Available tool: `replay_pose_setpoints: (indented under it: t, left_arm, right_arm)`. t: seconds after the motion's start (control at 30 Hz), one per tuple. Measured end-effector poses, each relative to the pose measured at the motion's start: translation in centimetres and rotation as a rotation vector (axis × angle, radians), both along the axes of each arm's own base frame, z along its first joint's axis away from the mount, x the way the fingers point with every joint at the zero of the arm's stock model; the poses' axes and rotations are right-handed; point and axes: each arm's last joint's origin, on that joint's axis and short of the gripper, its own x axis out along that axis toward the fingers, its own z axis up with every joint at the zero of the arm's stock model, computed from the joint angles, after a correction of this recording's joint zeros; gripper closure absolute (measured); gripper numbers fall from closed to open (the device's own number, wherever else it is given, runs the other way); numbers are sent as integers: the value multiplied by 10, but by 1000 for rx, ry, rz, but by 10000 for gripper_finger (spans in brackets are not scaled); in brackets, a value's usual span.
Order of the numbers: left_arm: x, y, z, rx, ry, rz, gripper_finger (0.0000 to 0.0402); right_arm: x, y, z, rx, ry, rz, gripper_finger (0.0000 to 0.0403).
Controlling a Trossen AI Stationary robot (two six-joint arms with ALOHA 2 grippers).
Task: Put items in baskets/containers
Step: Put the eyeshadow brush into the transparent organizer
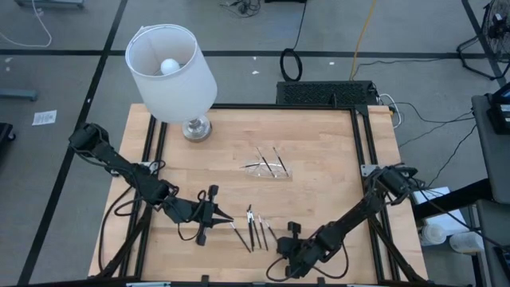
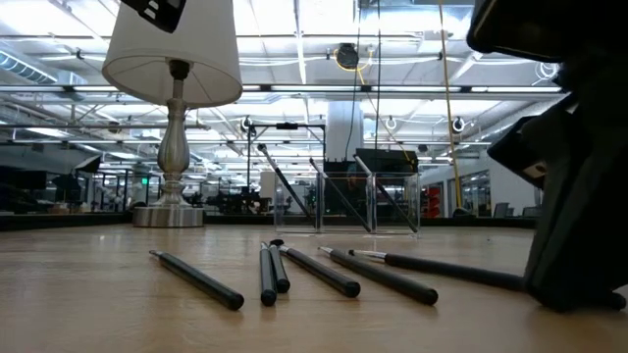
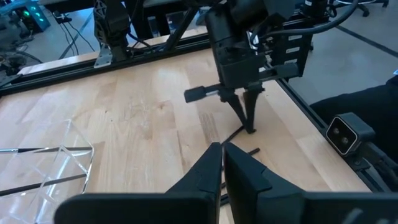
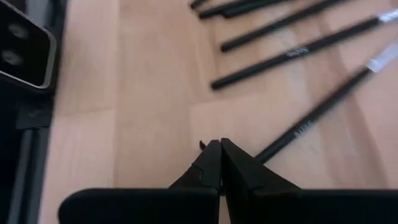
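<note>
Several thin dark sticks (image 1: 250,228) lie flat on the wooden table near its front edge, fanned out side by side (image 2: 324,273). Three more rest slanted inside the clear tray (image 1: 267,167) at mid-table (image 2: 343,201). My right gripper (image 4: 219,146) is shut and slants down at the right end of the row (image 1: 290,232), its tips at one stick's dark end. My left gripper (image 1: 229,217) hovers shut, just left of the sticks, with nothing between its fingers (image 3: 222,152). My right gripper's shut fingertips (image 3: 250,127) meet the dark end (image 4: 264,152) of the rightmost stick (image 2: 442,267), slanting down from the table's right front. The stick lies flat on the table. The fingers hide the end, so I cannot tell whether it is pinched or only touched.
A white-shaded lamp (image 1: 171,72) stands on its metal base (image 1: 196,127) at the far left of the table. A black frame (image 1: 362,143) runs along the table's edges. Bare wood lies between the sticks and the tray.
</note>
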Motion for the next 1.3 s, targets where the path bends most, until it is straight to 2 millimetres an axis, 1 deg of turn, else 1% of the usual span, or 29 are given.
replay_pose_setpoints:
  t: [0.27,0.87,1.3]
  left_arm:
    - [0,0,0,-7,2,2,376]
    - [0,0,-1,-19,9,8,376]
    - [0,0,0,1,-1,-1,376]
  right_arm:
    - [-4,-4,7,-47,-12,-43,403]
    - [-11,-13,4,-123,27,-142,403]
    - [-10,-14,5,-174,-13,-161,403]
